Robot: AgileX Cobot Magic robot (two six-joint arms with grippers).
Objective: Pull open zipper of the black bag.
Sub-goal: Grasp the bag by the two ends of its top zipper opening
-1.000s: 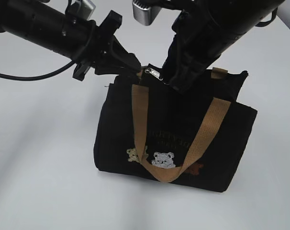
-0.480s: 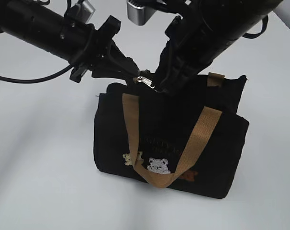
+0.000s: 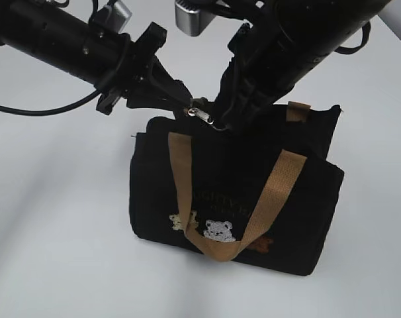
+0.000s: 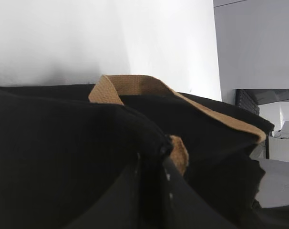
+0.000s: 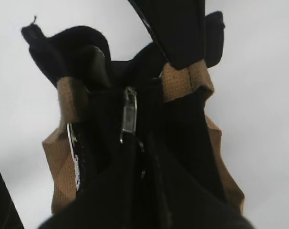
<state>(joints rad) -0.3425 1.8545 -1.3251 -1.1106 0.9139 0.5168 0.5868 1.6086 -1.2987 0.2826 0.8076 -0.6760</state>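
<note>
The black bag (image 3: 233,199) stands upright on the white counter (image 3: 55,232) near the centre of the exterior view, its long axis running from about 9 o'clock to 3 o'clock with a slight drop toward the right. That view alone shows the front panel: soft matte fabric in a boxy shape, a tan webbing handle (image 3: 227,199) hanging in a U, faint lettering, and small embroidered bears (image 3: 217,230) near the bottom edge. At the bag's 11 o'clock corner the left hand (image 3: 180,99) is clenched on the fabric of the top edge; the left wrist view shows only bunched black cloth close up, and a second strap arching over the far side. The right hand (image 3: 230,119) comes down from 1 o'clock onto the top of the bag, its fingertips closed on or against the top seam, though no view shows clearly whether they grip anything. The small silver-grey pull tab (image 3: 202,112) of the zipper (image 5: 135,143) lies between the two hands. The right wrist view gives what the others hide: the narrow, shiny metal tab lying flat along the zipper line, its length pointing from 12 toward 6 o'clock, flanked by tan strap loops (image 5: 185,81).
</note>
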